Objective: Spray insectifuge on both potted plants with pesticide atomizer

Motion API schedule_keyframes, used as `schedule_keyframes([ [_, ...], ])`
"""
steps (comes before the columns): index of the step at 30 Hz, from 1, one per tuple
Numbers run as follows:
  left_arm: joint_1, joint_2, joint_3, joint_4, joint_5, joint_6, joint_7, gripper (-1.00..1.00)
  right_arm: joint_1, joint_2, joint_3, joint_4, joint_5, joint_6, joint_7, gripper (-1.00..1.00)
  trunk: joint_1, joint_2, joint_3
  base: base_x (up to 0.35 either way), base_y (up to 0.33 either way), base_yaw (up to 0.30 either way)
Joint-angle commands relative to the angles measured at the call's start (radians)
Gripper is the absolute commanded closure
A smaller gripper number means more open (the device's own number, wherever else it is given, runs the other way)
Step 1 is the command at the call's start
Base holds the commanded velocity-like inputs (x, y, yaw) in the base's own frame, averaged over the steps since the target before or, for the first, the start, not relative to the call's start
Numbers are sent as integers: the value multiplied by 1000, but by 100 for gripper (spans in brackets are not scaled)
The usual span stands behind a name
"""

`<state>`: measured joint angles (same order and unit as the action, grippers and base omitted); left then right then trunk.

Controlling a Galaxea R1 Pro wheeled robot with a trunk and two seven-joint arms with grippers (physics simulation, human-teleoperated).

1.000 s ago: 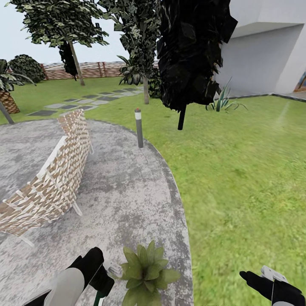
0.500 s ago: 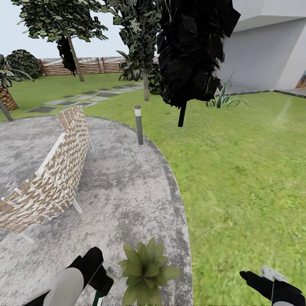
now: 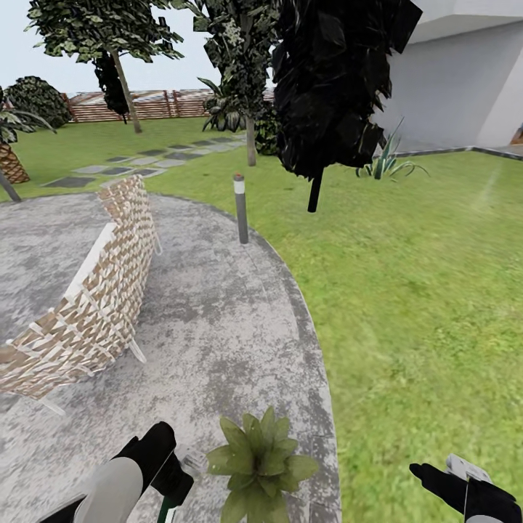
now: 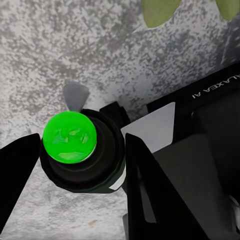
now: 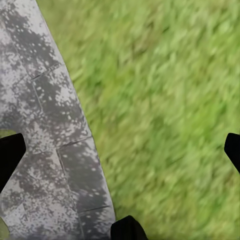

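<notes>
My left gripper (image 4: 80, 150) fingers pinch the pesticide atomizer (image 4: 75, 145) beside a potted plant (image 3: 260, 459) on the patio (image 3: 218, 319); right gripper (image 3: 454, 479) fingers spread; I'd aim the nozzle across every leaf.

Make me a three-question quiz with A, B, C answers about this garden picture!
1. Where does the potted plant stand?
A. on the stone patio
B. on the lawn
C. on the wicker chair

2. How many bollard lamps stand at the patio's edge?
A. three
B. one
C. none

3. What is the left end effector doing?
A. hanging open
B. gripping the pesticide atomizer
C. gripping a leaf

Answers: 1 A, grey stone lies all around it. 2 B, a single bollard lamp shows. 3 B, its fingers press the bottle's sides.
</notes>
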<state>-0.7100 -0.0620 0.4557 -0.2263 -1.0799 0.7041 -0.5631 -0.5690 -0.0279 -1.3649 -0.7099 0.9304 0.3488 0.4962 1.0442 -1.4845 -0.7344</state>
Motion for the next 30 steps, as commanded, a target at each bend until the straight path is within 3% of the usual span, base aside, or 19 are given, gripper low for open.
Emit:
schedule_keyframes([
  [1,0,-1,8,-3,-11,4,-8,100,-2,0,-5,-2,8,1,8,-100,0,-1,-1,3,12,0],
  [6,0,2,8,-7,-11,5,7,100,-2,0,-5,-2,8,1,8,-100,0,-1,-1,1,24,0],
  [10,0,1,8,-7,-9,5,120,100,-2,0,-5,-2,8,1,8,-100,0,-1,-3,0,150,0],
  [12,0,1,9,-7,-8,5,142,100,-2,0,-5,-2,8,1,8,-100,0,-1,-4,0,133,0],
  [30,0,-4,9,-1,8,3,148,100,-2,0,-5,0,8,1,8,-100,0,-1,-26,12,18,0],
])
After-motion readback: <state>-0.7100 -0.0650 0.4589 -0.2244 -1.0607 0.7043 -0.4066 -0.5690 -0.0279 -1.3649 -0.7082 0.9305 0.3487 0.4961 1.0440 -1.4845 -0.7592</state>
